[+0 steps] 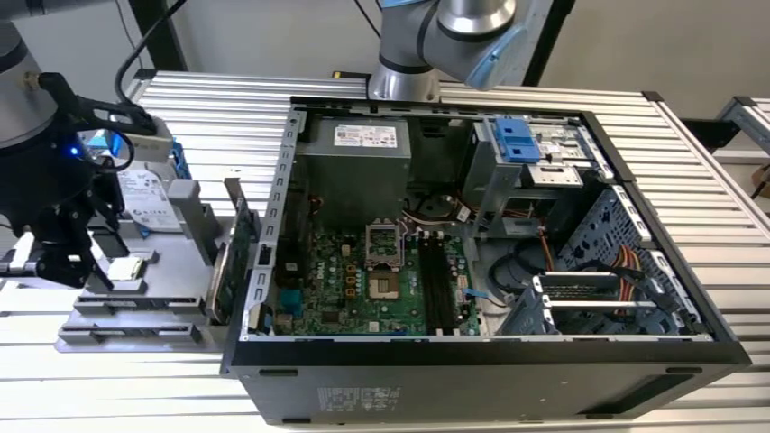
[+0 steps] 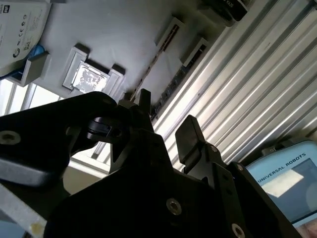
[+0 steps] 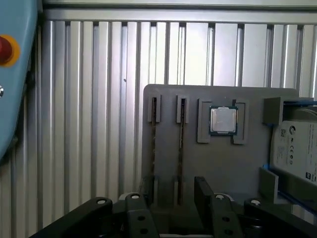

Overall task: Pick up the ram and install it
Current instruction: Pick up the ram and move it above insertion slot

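Note:
In the first wrist view two thin ram sticks stand on edge in parallel slots of a grey holder [image 3: 237, 168]: one ram [image 3: 181, 144] and a second [image 3: 154, 144]. The second wrist view shows one ram [image 2: 158, 54] edge-on as well. My gripper [image 3: 171, 203] hangs open just above the holder's near end, its black fingers [image 3: 205, 198] apart with nothing between them. In the second wrist view the gripper [image 2: 166, 121] also stands open. The exterior view puts the gripper [image 1: 72, 266] over the holder [image 1: 180, 271] at the exterior view's left.
An open computer case [image 1: 481, 361] fills the middle, with the motherboard [image 1: 349, 280] and its long black slots [image 1: 435, 289]. On the holder lie a processor chip [image 3: 223, 120] and a silver hard drive [image 3: 297, 148]. A green card [image 1: 224, 271] stands beside the case. A blue pendant [image 3: 15, 74] lies nearby.

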`<state>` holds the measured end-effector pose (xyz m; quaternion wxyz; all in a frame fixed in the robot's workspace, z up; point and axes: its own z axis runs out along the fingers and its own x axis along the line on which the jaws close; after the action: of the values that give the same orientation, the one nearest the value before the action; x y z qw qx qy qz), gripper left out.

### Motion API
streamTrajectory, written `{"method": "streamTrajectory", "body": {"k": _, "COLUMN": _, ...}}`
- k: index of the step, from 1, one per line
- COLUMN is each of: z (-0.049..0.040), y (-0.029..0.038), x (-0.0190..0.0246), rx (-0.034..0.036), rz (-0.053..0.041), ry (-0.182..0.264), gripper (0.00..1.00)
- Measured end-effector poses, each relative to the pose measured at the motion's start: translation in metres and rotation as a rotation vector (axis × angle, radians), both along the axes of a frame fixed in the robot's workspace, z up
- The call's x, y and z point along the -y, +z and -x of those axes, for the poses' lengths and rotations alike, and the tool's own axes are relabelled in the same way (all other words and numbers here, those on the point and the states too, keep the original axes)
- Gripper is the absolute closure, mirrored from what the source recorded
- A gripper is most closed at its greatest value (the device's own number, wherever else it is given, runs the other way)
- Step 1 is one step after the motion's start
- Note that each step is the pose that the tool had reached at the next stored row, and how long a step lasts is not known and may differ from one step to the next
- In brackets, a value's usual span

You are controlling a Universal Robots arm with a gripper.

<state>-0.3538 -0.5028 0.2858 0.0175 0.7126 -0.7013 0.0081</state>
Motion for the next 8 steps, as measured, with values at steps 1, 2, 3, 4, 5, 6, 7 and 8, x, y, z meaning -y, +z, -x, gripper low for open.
{"method": "streamTrajectory", "body": {"k": 1, "z": 0.0001, "y": -0.0013, "x": 0.0, "rx": 0.0, "rz": 0.001, "ry": -0.001, "gripper": 0.0}}
{"method": "streamTrajectory", "body": {"k": 2, "z": 0.0001, "y": -0.0026, "x": -0.0001, "rx": 0.0, "rz": 0.0018, "ry": -0.001, "gripper": 0.0}}
{"method": "streamTrajectory", "body": {"k": 3, "z": 0.0001, "y": -0.0041, "x": 0.0, "rx": 0.0001, "rz": 0.0027, "ry": -0.002, "gripper": 0.0}}
{"method": "streamTrajectory", "body": {"k": 4, "z": 0.0001, "y": -0.0056, "x": 0.0, "rx": 0.0001, "rz": 0.0034, "ry": -0.002, "gripper": 0.0}}
{"method": "streamTrajectory", "body": {"k": 5, "z": 0.0001, "y": -0.0071, "x": 0.0, "rx": 0.0001, "rz": 0.0043, "ry": -0.003, "gripper": 0.0}}
{"method": "streamTrajectory", "body": {"k": 6, "z": 0.0001, "y": -0.0086, "x": 0.0, "rx": 0.0001, "rz": 0.0057, "ry": -0.004, "gripper": 0.0}}
{"method": "streamTrajectory", "body": {"k": 7, "z": 0.0001, "y": -0.0103, "x": 0.0, "rx": 0.0, "rz": 0.0073, "ry": -0.004, "gripper": 0.0}}
{"method": "streamTrajectory", "body": {"k": 8, "z": 0.0002, "y": -0.0119, "x": 0.0, "rx": 0.0001, "rz": 0.0082, "ry": -0.005, "gripper": 0.0}}
